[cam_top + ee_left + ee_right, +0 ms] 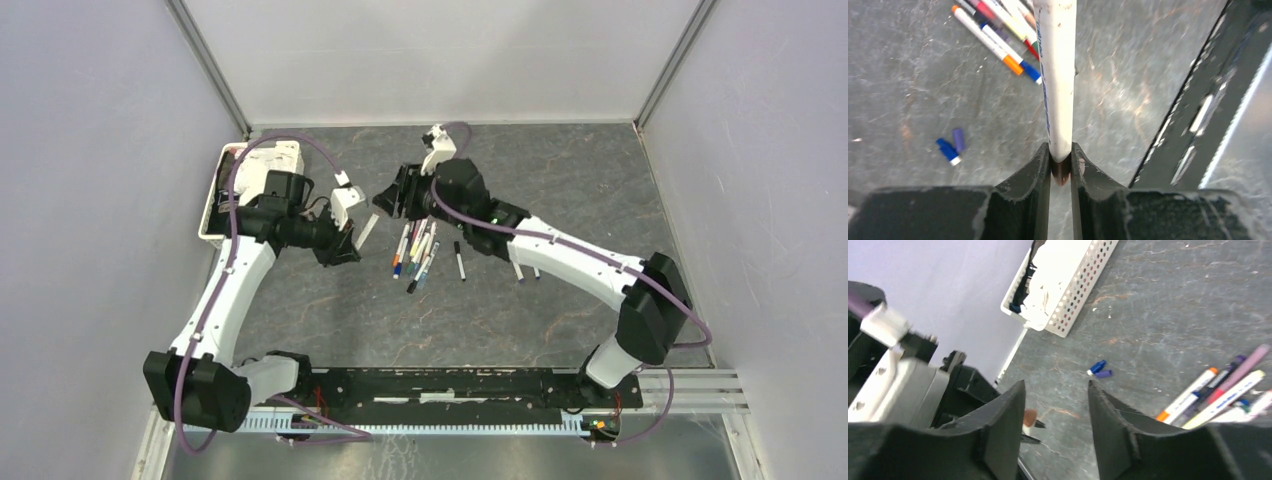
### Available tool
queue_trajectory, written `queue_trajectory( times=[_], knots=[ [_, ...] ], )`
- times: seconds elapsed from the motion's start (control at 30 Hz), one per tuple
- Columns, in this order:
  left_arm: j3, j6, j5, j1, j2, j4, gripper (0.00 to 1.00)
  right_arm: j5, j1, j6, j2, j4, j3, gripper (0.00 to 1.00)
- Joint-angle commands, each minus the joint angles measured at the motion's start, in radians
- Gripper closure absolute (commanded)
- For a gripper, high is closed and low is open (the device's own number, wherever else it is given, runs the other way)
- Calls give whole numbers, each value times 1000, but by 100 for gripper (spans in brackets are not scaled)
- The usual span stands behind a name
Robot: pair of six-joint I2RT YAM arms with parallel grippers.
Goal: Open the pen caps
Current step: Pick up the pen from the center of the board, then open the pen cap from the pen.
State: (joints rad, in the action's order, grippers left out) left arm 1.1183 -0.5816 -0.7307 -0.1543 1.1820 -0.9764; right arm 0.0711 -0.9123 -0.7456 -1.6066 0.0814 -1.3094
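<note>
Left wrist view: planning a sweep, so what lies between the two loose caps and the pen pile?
Nothing: only bare table shows between the blue cap, the purple cap and the pen pile, in the left wrist view.

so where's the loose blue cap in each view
top external: cannot make it out
left wrist: blue cap lower left, beside a purple cap, left of the white pen in the left pincer
right wrist: centre, beyond the open right pincer
shared landmark: the pen pile
</note>
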Motion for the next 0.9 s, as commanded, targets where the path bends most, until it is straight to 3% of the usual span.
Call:
queue_trajectory(
  times=[0.0,0.17,0.43,0.57,0.87],
  knots=[
    [-18,-285,140,-8,-37,-96,98,-316,86,108,-37,-181,-112,40],
    [-46,-425,236,-29,-71,-104,98,-592,125,190,-175,-368,-254,39],
    [-101,-562,405,-145,-136,-87,98,-849,105,127,-252,-263,-182,37],
    [-118,-584,462,-186,-137,-88,98,-893,85,75,-259,-170,-136,37],
    [-156,-606,516,-252,-155,-85,98,-834,79,87,-276,-201,-129,38]
  ],
)
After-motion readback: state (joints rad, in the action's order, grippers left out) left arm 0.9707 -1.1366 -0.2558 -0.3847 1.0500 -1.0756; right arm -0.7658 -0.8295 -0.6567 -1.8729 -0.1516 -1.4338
